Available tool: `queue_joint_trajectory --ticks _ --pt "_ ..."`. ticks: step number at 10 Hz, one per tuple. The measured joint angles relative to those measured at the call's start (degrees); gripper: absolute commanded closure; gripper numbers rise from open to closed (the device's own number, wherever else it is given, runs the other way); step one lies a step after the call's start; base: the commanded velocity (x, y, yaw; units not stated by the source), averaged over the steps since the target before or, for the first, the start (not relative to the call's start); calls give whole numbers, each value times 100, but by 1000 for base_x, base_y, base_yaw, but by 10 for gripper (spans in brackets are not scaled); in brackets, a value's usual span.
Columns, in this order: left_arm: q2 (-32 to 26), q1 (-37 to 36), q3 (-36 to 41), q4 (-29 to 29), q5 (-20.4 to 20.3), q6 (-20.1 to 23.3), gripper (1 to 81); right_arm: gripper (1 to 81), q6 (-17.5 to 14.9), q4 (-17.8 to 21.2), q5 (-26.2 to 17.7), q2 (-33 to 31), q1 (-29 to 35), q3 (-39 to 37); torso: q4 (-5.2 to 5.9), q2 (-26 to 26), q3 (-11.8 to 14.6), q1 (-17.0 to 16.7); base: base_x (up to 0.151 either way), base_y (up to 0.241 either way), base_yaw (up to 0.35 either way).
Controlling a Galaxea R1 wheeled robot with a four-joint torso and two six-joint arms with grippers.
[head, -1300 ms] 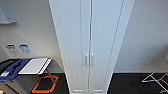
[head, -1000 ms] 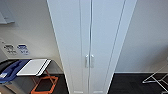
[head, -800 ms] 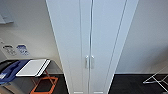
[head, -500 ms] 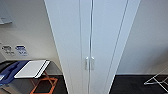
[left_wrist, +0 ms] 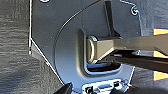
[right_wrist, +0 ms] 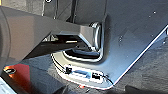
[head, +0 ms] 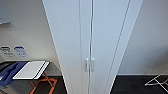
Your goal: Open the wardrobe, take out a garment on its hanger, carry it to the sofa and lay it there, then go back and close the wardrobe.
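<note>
The wardrobe (head: 75,37) stands straight ahead in the head view, tall, narrow and white. Both of its full-height doors are shut, meeting at a thin vertical seam. A pair of small white handles (head: 89,64) sits side by side at mid-height on either side of that seam. The garment, its hanger and the sofa are hidden or out of view. Both wrist views look down past the robot's own dark plate and jointed bar onto dark floor.
Left of the wardrobe stands a stool with a white top (head: 30,70) on an orange folding frame (head: 43,83). Blue signs (head: 20,50) hang on the pale wall behind it. A thin wire rack (head: 157,81) stands on the dark floor at the right.
The whole head view has shifted: the wardrobe has grown larger and its handles sit a little lower, so the camera has come nearer. The doors stay shut.
</note>
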Motion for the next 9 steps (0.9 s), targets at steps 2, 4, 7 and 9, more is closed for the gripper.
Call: queue_joint_trajectory --ticks 2,4,7,9 --pt "0 28 0 0 6 0 10 10 -1 0 -2 0 -2 -2 0 0 2 -2 0 0 0" --pt "-7 26 11 0 2 0 10 10 -1 0 6 -52 0 41 0 0 2 -2 0 0 0" --pt "-245 13 345 0 9 -4 10 10 0 0 -5 -424 49 585 0 0 2 -2 0 0 0" --pt "-634 -55 916 0 13 -6 10 10 5 0 4 -931 196 1248 0 0 2 -2 0 0 0"
